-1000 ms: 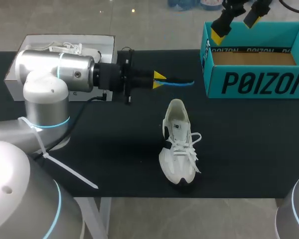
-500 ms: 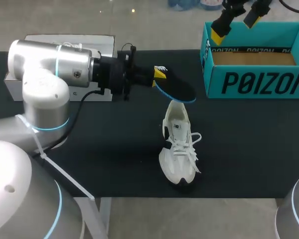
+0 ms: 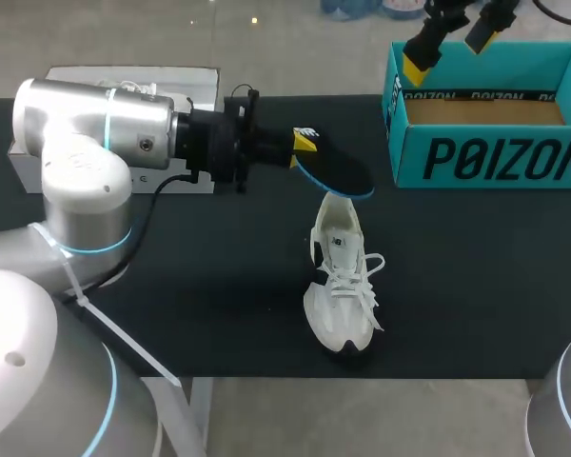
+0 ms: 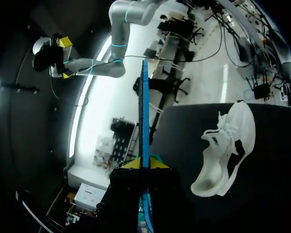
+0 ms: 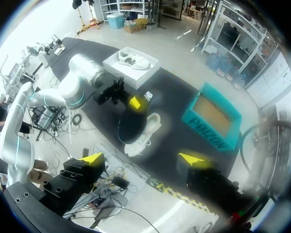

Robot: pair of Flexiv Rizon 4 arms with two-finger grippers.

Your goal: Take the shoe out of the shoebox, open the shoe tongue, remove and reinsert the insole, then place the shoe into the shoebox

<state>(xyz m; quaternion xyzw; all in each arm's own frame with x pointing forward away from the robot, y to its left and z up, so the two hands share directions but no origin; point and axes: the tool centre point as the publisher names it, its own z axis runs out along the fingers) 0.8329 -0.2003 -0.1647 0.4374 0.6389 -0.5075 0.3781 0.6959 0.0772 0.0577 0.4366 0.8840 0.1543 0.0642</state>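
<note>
A white shoe (image 3: 343,276) lies on the black table (image 3: 476,286), heel toward the back. My left gripper (image 3: 305,143) is shut on one end of a black insole with a blue edge (image 3: 335,169). The insole's free end hangs just over the shoe's heel opening. The left wrist view shows the insole (image 4: 144,111) edge-on between the yellow tips of that gripper (image 4: 145,164), with the shoe (image 4: 228,145) beside it. The teal shoebox (image 3: 485,152) stands open at the back right. My right gripper (image 3: 452,38) hangs open high above the shoebox's back left corner, holding nothing.
A white box (image 3: 38,143) holding another white shoe (image 3: 124,91) sits at the back left, partly behind my left arm. The right wrist view looks down from high up on the shoebox (image 5: 211,116), the shoe (image 5: 145,133) and the white box (image 5: 131,60).
My left wrist has turned, bringing the insole from edge-on to its black face up, slanted down toward the shoe's heel. The right arm has not moved.
</note>
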